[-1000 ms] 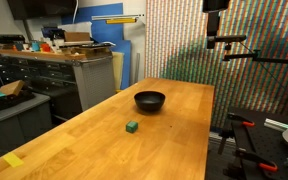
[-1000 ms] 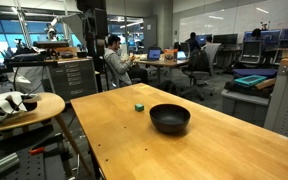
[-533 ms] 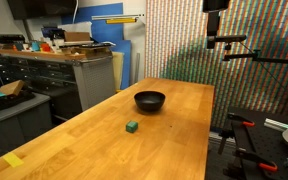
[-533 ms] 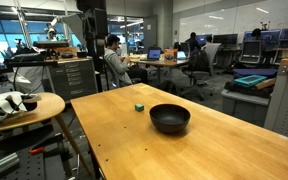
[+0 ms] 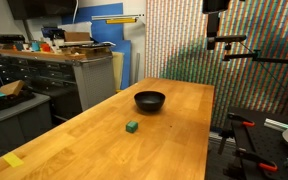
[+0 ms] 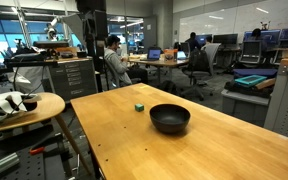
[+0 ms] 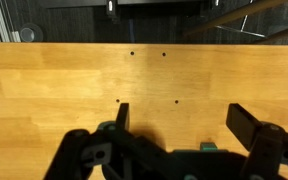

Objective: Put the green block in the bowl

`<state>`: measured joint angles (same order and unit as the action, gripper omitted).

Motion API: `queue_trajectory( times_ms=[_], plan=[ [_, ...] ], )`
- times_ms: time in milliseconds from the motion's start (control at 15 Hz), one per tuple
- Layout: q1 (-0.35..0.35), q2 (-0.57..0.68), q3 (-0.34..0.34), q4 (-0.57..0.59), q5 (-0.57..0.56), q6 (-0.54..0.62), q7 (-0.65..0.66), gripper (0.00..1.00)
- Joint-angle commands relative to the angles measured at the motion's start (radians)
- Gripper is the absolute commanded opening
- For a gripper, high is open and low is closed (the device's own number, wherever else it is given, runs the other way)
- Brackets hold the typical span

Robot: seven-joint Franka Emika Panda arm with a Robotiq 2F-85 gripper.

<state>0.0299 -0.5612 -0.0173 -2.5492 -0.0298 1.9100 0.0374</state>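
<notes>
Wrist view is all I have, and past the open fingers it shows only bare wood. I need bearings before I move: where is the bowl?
Observer: The bowl stands upright on the wooden table, well in from the edges in both exterior views.
Operator: And the green block?
Observer: The green block lies on the tabletop beside the bowl, apart from it and not inside it.
Operator: Is anything between them?
Observer: No. In both exterior views only bare wood lies between the block and the bowl.
</notes>
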Motion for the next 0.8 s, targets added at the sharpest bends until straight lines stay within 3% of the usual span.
queue_trajectory(
  times_ms=[0, 733],
  plan=[
    [-0.01, 0.047, 0.03, 0.018, 0.008, 0.035, 0.034, 1.0],
    [-0.006, 0.342, 0.138, 0.148, -0.04, 0.172, 0.284, 1.0]
  ],
)
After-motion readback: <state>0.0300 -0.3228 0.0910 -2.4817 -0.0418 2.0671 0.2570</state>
